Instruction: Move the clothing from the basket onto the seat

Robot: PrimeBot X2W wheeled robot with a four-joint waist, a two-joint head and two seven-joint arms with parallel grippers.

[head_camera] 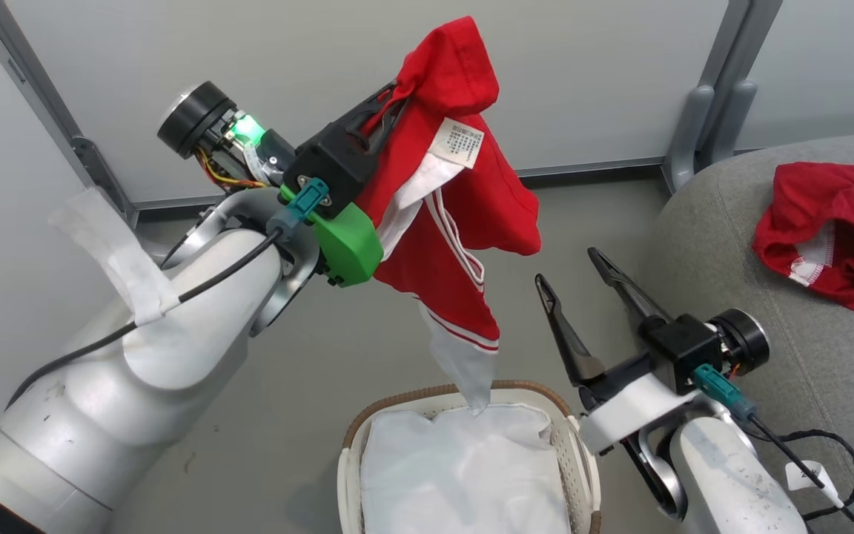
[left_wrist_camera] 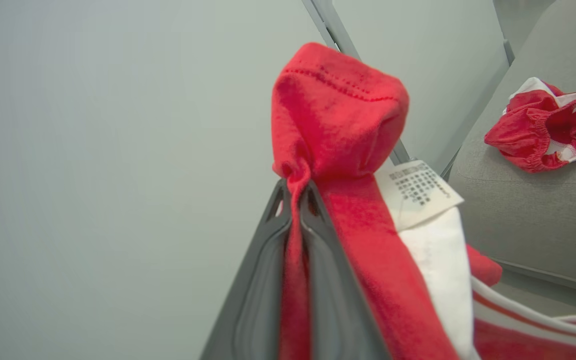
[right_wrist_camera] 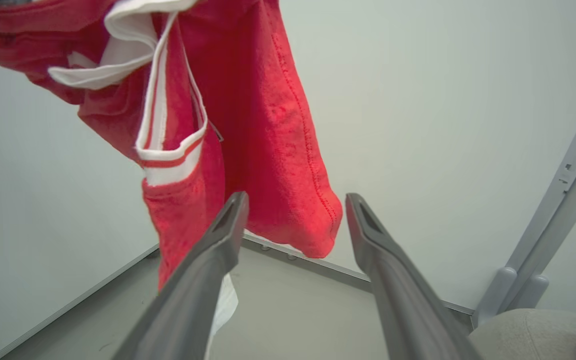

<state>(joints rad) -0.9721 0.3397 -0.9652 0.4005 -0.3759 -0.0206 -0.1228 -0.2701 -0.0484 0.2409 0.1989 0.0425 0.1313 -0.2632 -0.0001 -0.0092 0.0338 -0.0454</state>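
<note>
Head view: white sheet (head_camera: 464, 467) inside basket (head_camera: 581, 463)

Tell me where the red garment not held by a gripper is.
Head view, far right: the garment lies bunched on the seat, right of the open right gripper; the left wrist view has it at upper right.

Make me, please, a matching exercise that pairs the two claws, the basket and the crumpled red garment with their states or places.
Column one:
1. left claw
2. right claw
3. basket
4. crumpled red garment

Column two:
A. open and empty
B. lying on the grey seat
C. shut on the hanging red garment
D. holding a white plastic sheet

Pairs: 1-C, 2-A, 3-D, 4-B.
</note>
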